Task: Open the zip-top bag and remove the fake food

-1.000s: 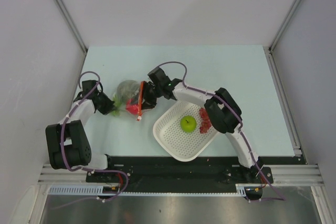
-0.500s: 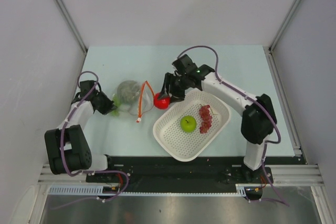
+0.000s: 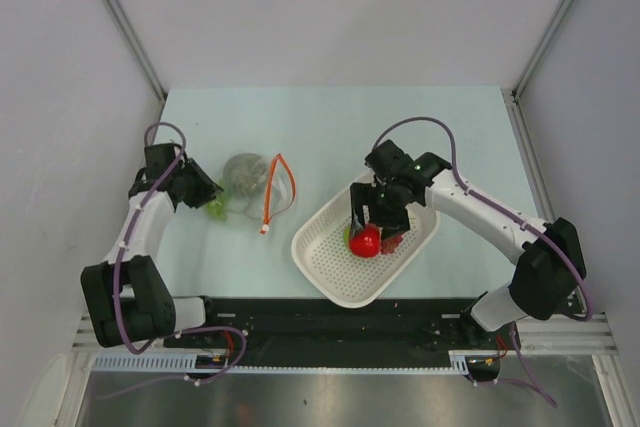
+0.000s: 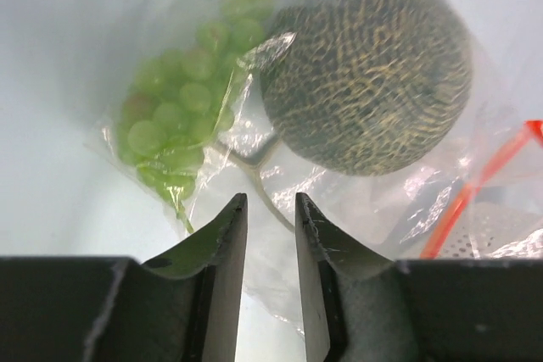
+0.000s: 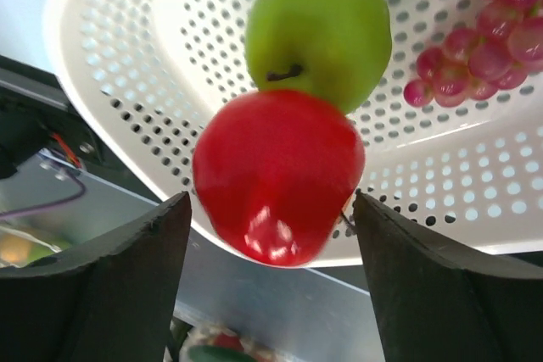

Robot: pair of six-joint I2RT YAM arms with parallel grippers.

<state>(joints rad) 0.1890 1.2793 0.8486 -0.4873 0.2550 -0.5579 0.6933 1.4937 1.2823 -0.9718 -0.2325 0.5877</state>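
From above, the bag [image 3: 256, 185] lies flat on the table [image 3: 400, 127], left of the basket [image 3: 322, 265], with its zip strip [image 3: 270, 197] on the side toward the basket. A melon [image 3: 243, 171] and green grapes [image 3: 217, 209] are inside it. The left gripper [image 3: 205, 193] sits at the bag's left end. The right gripper [image 3: 370, 227] hangs over the basket with the red fruit [image 3: 365, 242] under it, beside the apple [image 3: 349, 234] and dark grapes [image 3: 394, 239]

Left wrist: the fingers [image 4: 227, 243] stand a narrow gap apart and clamp nothing. Clear bag film lies just past their tips; whether they touch it cannot be told. The melon is on the right, the green grapes on the left

Right wrist: the fingers [image 5: 140, 294] are spread wide. The red fruit sits between them with a gap on each side, touching neither, in front of the apple. The dark grapes lie at the upper right of the basket
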